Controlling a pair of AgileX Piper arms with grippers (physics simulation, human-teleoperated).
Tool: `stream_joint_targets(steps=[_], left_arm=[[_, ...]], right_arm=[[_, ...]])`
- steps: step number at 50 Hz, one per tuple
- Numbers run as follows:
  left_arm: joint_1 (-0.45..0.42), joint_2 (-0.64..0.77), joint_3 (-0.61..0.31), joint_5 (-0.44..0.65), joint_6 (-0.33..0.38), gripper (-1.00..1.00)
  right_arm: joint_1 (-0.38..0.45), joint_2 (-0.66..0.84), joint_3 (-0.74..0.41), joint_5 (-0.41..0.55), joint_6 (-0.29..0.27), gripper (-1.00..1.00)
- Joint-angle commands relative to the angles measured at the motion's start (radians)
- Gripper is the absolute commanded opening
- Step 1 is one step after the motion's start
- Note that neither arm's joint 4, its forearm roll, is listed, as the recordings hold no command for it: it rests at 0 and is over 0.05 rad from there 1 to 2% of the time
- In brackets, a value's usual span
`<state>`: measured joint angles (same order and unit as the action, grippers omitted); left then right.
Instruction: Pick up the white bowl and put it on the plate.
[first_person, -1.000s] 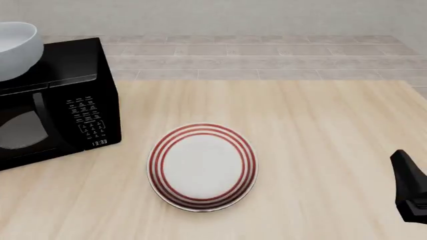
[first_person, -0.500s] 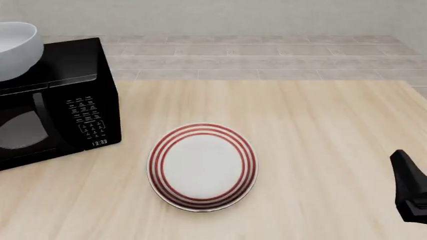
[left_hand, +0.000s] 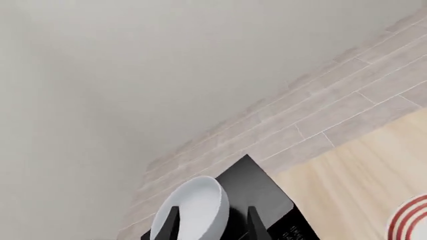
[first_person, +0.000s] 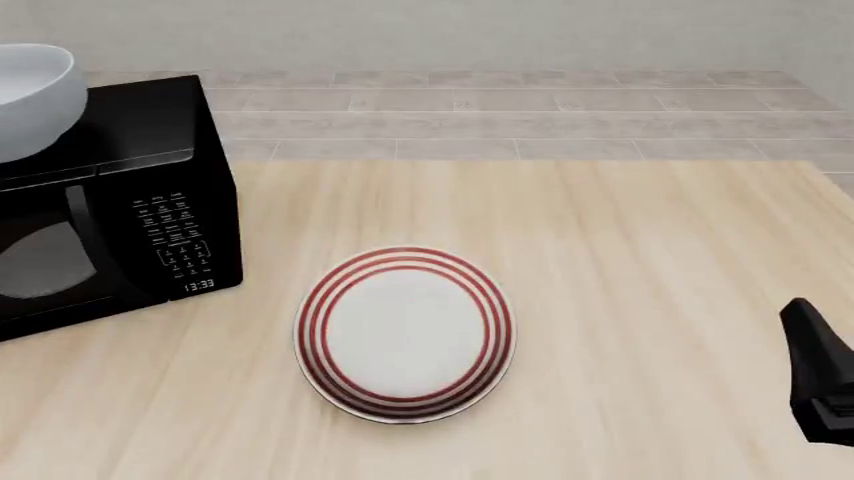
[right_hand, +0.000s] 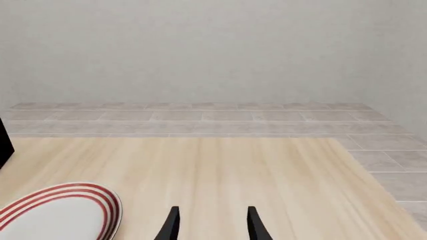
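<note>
Nothing moves since before. We see the black microwave (first_person: 114, 200) at the tabletop's (first_person: 641, 260) left edge with the white bowl (first_person: 30, 98) on top. Near the front edge lies the plate (first_person: 406, 333). Our left gripper (left_hand: 212, 224) and right gripper (right_hand: 212, 225) are both open, holding nothing.

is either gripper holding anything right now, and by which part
No. Both grippers, left and right, are open and empty; the white bowl sits on the microwave.

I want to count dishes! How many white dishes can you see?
2. The white bowl sits on top of the microwave at far left. The plate lies on the table, middle front. None seem hidden.
</note>
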<state>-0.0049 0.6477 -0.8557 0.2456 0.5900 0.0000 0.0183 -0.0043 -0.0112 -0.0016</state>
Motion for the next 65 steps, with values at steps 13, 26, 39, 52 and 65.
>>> stream_joint_targets(steps=[13, 26, 39, 52, 65], left_arm=[[0.040, 0.112, -0.067, 0.055, 0.203, 1.00], [0.084, 0.135, -0.029, 0.048, 0.278, 1.00], [0.076, 0.155, -0.017, 0.065, 0.320, 1.00], [0.096, 0.207, 0.023, -0.014, 0.371, 1.00], [0.117, 0.299, 0.043, -0.091, 0.368, 1.00]], right_arm=[[0.000, 0.016, 0.003, -0.018, 0.000, 1.00], [0.000, 0.015, 0.004, -0.019, 0.000, 1.00], [0.001, 0.016, 0.004, -0.019, 0.000, 1.00], [0.001, 0.013, 0.004, -0.016, 0.000, 1.00], [0.001, 0.012, 0.004, -0.016, 0.000, 1.00]])
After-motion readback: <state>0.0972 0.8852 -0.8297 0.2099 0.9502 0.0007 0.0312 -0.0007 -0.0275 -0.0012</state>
